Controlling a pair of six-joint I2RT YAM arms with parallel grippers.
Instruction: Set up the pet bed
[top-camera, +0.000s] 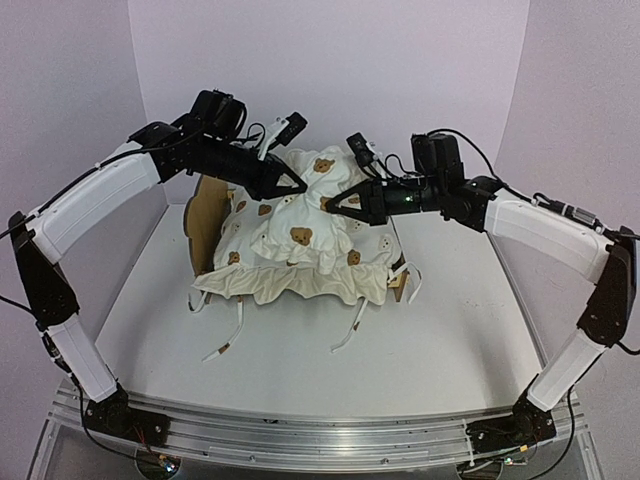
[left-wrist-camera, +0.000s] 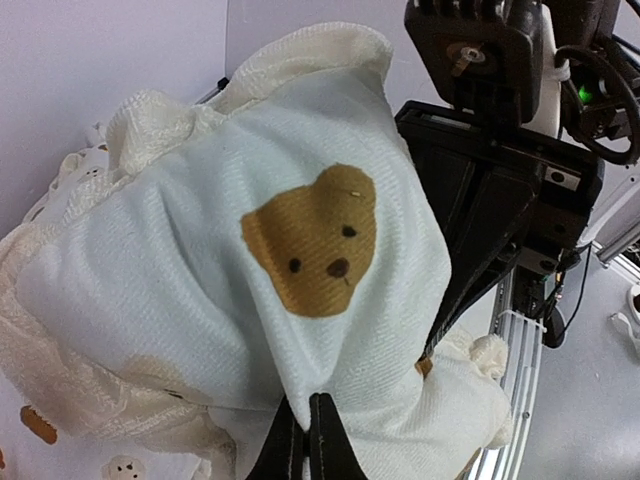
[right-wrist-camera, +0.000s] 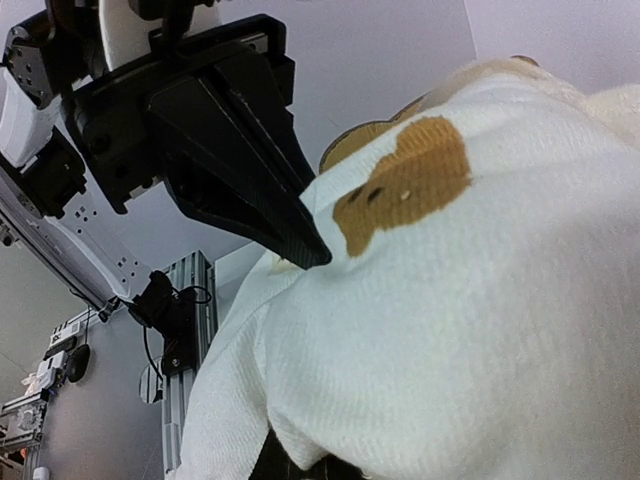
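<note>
The left gripper (top-camera: 297, 185) and right gripper (top-camera: 335, 203) are each clenched on an opposite edge of a soft, ruffled, bear-printed pillow (top-camera: 322, 168), holding it up at upper centre, probably to seat it on the pet bed (top-camera: 262, 232) just below, where a puffy cream mattress (top-camera: 300, 268) sags over a stiff plywood frame (top-camera: 207, 215).

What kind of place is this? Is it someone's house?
Probably a robot test booth, not a house: plain pale walls box in a white table, and two robot arms are bolted to a metal rail.
</note>
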